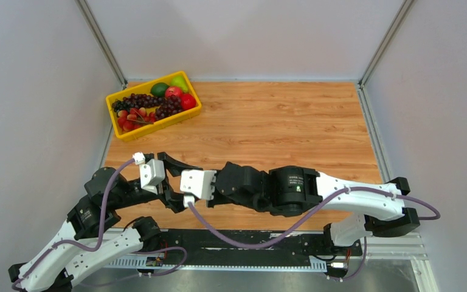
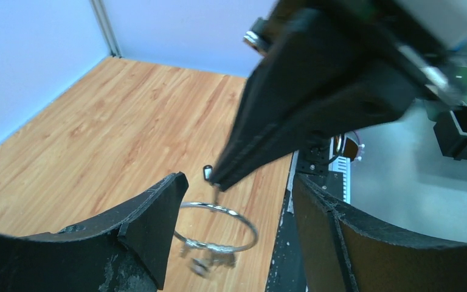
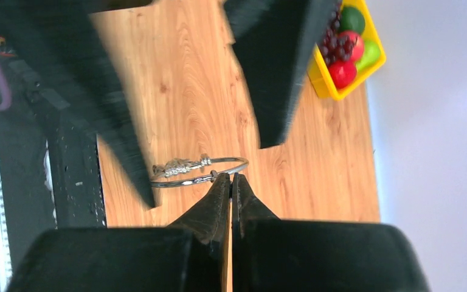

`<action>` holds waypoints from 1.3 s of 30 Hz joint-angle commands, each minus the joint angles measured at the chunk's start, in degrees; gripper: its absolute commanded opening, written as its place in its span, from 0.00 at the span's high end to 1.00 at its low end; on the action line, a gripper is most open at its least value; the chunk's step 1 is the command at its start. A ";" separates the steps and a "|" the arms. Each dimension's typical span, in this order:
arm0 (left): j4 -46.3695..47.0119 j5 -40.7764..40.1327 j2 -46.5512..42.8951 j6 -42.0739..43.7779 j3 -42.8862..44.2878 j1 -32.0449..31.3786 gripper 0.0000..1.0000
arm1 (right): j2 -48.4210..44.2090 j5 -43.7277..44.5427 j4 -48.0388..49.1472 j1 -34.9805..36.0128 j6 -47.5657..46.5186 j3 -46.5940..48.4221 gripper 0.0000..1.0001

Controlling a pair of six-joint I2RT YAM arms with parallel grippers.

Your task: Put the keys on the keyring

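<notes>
**Right pincer at the ring, left pincer opening**

The right pincer is pressed together at the ring. In the left wrist view its black fingers come in from above. Their tips meet the top arc of the ring, or come very near; I cannot tell whether they have hold of the wire.

The ring is held well above the surface, between the two fingers of the left pincer, which is spread wide. One side of the ring lies against the inner edge of one left finger; the other finger stands well apart from it. That reads as a release rather than a grip, the left pincer letting go.

The tiny keys bunch on the side of the ring away from the right pincer, so the stretch at its tips is bare wire. A yellow basket of fruit stands well apart at the far left corner and plays no part.

My judgement is that the task is probably at a handover, the right pincer taking the ring as the left lets go, though whether the right one has it yet I cannot tell. The risk is the ring skating away from its one-sided stop.
</notes>
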 commanded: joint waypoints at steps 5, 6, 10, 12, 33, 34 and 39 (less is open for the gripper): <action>2.95 -4.90 -0.31 1.34 -1.37 -0.13 0.25 | 2.27 -1.92 1.30 -9.68 16.66 6.56 1.00; 3.26 -5.27 -0.32 1.45 -1.68 -0.15 0.25 | 2.64 -2.49 1.04 -10.58 17.52 7.09 1.00; 4.44 -8.20 0.46 2.31 -2.72 -0.14 0.24 | 4.18 -4.66 0.07 -13.88 20.58 8.81 1.00; 5.00 -9.97 0.98 2.90 -3.29 -0.17 0.24 | 4.43 -6.30 -0.19 -15.58 21.95 9.04 1.00; 20.02 -23.22 8.48 5.66 -10.41 -0.13 0.24 | 3.75 -25.15 2.90 -26.89 34.39 6.62 1.00; 20.47 -23.11 8.68 5.54 -10.51 -0.11 0.24 | 3.76 -25.45 3.08 -27.30 34.60 6.54 1.00; 21.01 -22.08 9.04 5.44 -10.92 -0.16 0.25 | 3.71 -27.31 4.24 -28.50 35.51 5.78 1.00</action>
